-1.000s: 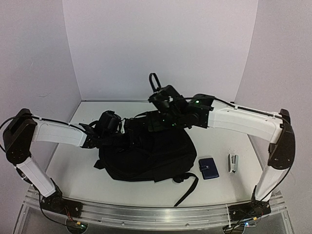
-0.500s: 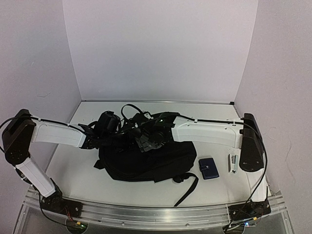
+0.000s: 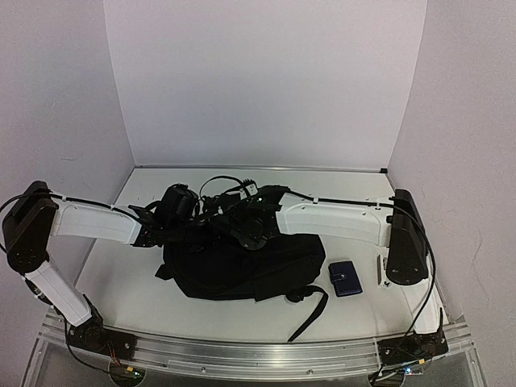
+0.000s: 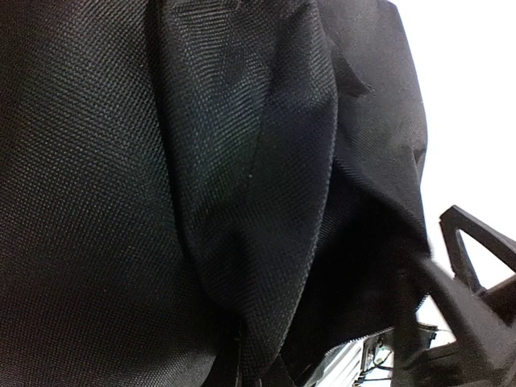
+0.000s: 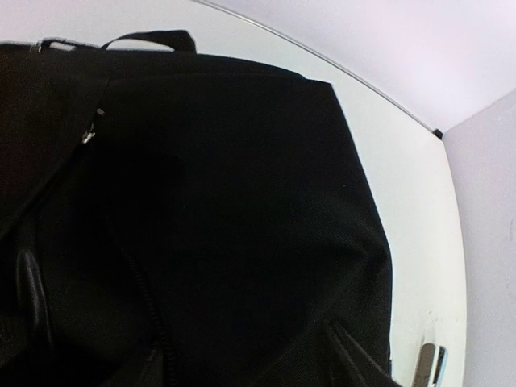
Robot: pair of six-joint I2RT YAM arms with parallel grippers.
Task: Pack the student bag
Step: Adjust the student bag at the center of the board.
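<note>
1. Black woven fabric fills my left wrist view. My left gripper [image 3: 192, 224] is closed tight on a fold at the upper left edge of the large black soft fabric student bag [image 3: 242, 270].
2. The student bag lies mid-way across the white table [image 3: 121, 274], one strap trailing toward the near edge.
3. My right gripper [image 3: 242, 230] sits at the bag's top. Its jaws are open, but I cannot tell just how wide they stand.
4. A small dark-blue rectangular wallet [image 3: 345, 278] lies just right of the bag.

I see the student bag [image 4: 97, 201] as coarse woven cloth — matt black; the worktop [image 3: 113, 282] is smooth white, its front rail [image 3: 242, 353] bare metal.
</note>
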